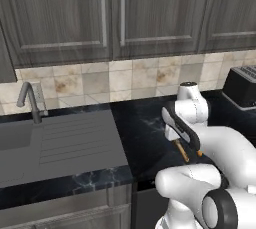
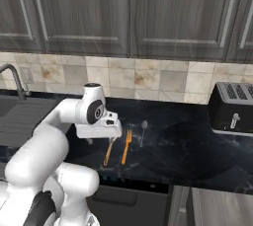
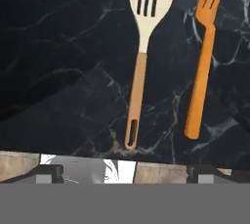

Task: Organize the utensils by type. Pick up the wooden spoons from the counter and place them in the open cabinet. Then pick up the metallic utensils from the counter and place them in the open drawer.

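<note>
Hand view: the jaws stand wide apart with nothing between them, hanging above the black marble bench [image 3: 63, 71]; a slotted wooden spoon [image 3: 141, 52] lies flat on it, pale bowl away from the jaws; just beside it lies an orange fork [image 3: 202, 61], roughly parallel, apart from the spoon; in the right base view a metal spoon [image 2: 143, 130] lies past the fork; a black toaster [image 2: 231, 109] stands well apart; a sink [image 1: 55, 140] lies left.

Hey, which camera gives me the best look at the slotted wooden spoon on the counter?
The hand view: the slotted wooden spoon lies almost in full, only the bowl's tip cut off. The right base view shows its handle beside the orange fork, bowl behind the hand. The left base view shows a sliver.
</note>
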{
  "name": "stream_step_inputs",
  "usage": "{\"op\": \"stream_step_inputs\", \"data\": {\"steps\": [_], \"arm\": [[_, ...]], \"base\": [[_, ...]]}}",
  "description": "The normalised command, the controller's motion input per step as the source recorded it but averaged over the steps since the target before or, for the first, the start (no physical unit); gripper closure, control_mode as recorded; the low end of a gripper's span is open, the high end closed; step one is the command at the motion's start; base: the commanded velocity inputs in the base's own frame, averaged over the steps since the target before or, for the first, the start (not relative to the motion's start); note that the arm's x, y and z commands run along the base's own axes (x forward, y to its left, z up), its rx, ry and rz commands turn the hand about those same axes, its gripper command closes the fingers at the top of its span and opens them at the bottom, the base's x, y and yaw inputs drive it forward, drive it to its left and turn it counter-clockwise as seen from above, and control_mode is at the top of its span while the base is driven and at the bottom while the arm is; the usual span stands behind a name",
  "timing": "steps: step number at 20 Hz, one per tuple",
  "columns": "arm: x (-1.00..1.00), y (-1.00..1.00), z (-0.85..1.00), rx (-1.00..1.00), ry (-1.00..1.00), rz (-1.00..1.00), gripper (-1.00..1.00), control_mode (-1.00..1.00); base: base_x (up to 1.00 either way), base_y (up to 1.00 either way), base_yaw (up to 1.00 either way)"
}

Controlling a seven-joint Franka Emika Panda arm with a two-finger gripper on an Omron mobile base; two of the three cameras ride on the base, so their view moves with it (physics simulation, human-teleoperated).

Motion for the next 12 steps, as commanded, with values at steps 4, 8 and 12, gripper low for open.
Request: {"op": "stream_step_inputs", "data": {"steps": [4, 8, 12], "arm": [[0.49, -0.03, -0.42, -0.07, 0.07, 0.00, -1.00, -1.00], [0.43, -0.20, -0.41, 0.00, 0.06, 0.00, -1.00, -1.00], [0.08, -0.15, -0.44, 0.02, 0.04, 0.00, -1.00, -1.00]], "base": [[0.00, 0.00, 0.00], [0.00, 0.00, 0.00], [0.00, 0.00, 0.00]]}}
